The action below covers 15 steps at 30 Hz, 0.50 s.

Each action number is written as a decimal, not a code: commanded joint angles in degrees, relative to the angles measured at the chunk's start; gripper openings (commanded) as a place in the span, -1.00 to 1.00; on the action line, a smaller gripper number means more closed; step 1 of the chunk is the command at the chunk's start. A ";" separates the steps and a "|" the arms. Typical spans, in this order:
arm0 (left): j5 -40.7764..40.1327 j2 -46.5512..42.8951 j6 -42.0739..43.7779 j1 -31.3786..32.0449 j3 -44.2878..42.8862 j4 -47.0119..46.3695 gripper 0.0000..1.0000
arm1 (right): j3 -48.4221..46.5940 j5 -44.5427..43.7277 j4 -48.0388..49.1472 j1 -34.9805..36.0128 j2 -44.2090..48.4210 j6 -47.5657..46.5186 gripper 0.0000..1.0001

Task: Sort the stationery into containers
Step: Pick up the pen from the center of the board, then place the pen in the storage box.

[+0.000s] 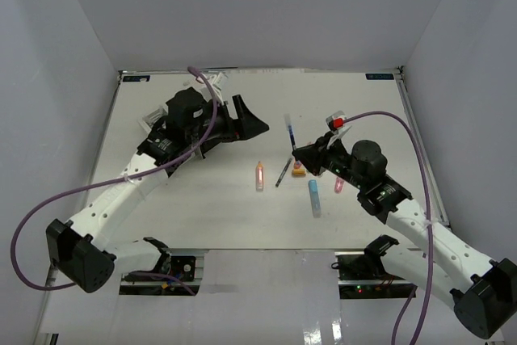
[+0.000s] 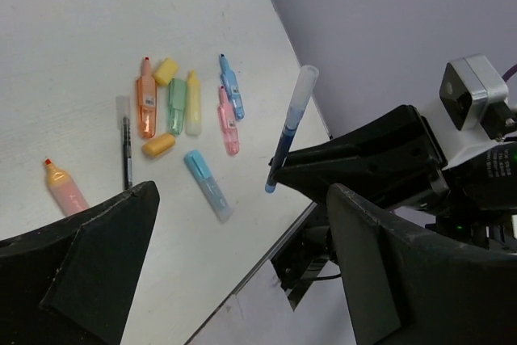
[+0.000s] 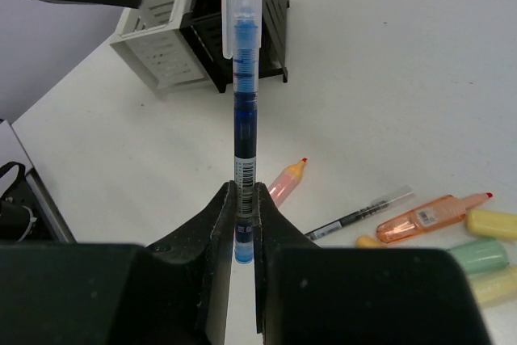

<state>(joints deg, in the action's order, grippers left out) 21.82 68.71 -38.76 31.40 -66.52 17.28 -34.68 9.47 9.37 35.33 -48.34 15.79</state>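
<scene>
Because my right gripper [image 3: 245,199] pinches the blue pen [image 3: 245,111] only near its lower end, it could pivot or slip on the way to the desk organiser [image 3: 161,54] well ahead; my left gripper [image 1: 249,119], spread wide near there, may collide.

White table [image 1: 202,216], pale enclosure walls [image 1: 258,6]

We locate the containers [image 3: 161,54] on the table [image 1: 202,216] at rear left. The highlighters [image 2: 177,105] lie to their right, one pen [image 2: 126,151] among them.
</scene>
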 commanded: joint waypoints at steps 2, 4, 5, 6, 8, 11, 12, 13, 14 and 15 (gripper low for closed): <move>-7.74 3.27 -0.79 5.07 -2.82 -4.70 0.89 | -0.13 3.27 6.44 1.84 -1.32 -0.59 -0.85; -10.56 4.76 0.00 7.53 -3.35 -5.50 0.83 | 0.05 3.71 7.50 2.28 -1.85 -0.06 -0.85; -11.36 5.38 0.26 8.23 -3.53 -6.20 0.80 | 0.05 3.80 7.77 2.37 -2.11 0.20 -0.85; -11.97 5.91 0.53 9.29 -3.61 -6.46 0.74 | 0.05 3.88 8.21 2.46 -2.55 0.29 -0.85; -13.46 7.31 1.06 10.08 -4.14 -7.08 0.68 | -0.04 3.97 8.47 2.81 -2.99 0.38 -0.84; -14.79 8.54 1.67 11.23 -4.32 -7.78 0.50 | -0.22 4.06 8.91 3.08 -3.69 0.47 -0.84; -15.05 8.81 1.76 11.58 -4.41 -7.96 0.44 | -0.04 3.89 9.09 3.16 -3.87 0.47 -0.85; -15.06 9.07 1.76 11.67 -4.41 -8.22 0.37 | -0.04 3.88 9.18 3.16 -4.04 0.38 -0.85; -15.14 9.34 1.94 11.76 -4.41 -8.66 0.29 | 0.05 3.62 9.27 3.16 -4.22 0.38 -0.85; -15.14 9.86 2.20 11.93 -4.67 -8.66 0.19 | 0.05 3.53 9.35 3.25 -4.48 0.38 -0.85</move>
<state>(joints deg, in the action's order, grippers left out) 8.91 78.56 -37.80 42.81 -68.45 10.83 -34.68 12.60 14.81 38.06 -52.51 16.08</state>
